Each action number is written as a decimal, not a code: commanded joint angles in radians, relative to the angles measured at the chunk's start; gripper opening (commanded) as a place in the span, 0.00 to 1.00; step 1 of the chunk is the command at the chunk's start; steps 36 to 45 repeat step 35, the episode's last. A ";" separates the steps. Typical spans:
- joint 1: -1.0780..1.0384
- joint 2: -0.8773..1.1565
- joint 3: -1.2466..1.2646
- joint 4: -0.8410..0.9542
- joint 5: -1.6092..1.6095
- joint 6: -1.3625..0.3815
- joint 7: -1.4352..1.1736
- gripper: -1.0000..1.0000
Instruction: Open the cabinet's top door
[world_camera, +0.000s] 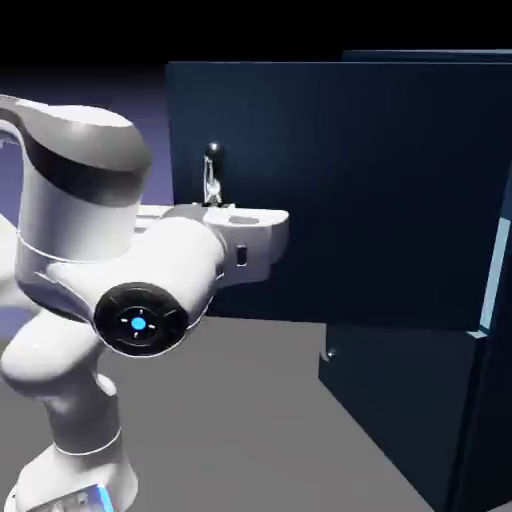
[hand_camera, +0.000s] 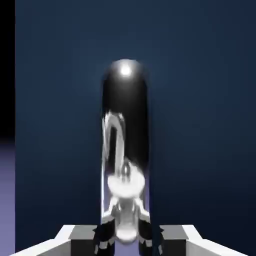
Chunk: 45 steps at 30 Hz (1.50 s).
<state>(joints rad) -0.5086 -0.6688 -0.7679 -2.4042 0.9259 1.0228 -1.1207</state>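
The cabinet is a tall navy box at the exterior view's right. Its top door stands swung out toward the left, away from the cabinet body, and a pale blue strip shows along its right edge. Near the door's left edge is the short silver bar handle. My gripper reaches it from the left and is open around the handle's lower part. In the hand view the shiny handle stands upright and large between the grey fingertips, with the navy door panel behind it.
The lower door sits under the top door, flush with the cabinet body. My white arm fills the exterior view's left. The grey table top spreads between the arm and the cabinet.
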 joint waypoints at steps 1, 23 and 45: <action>0.029 0.034 -0.032 0.036 -0.013 -0.032 -0.016 0.00; 0.746 0.435 -0.788 0.514 -0.120 -0.455 -0.261 0.00; 1.152 0.173 -1.028 0.697 -0.197 -0.427 -0.076 0.00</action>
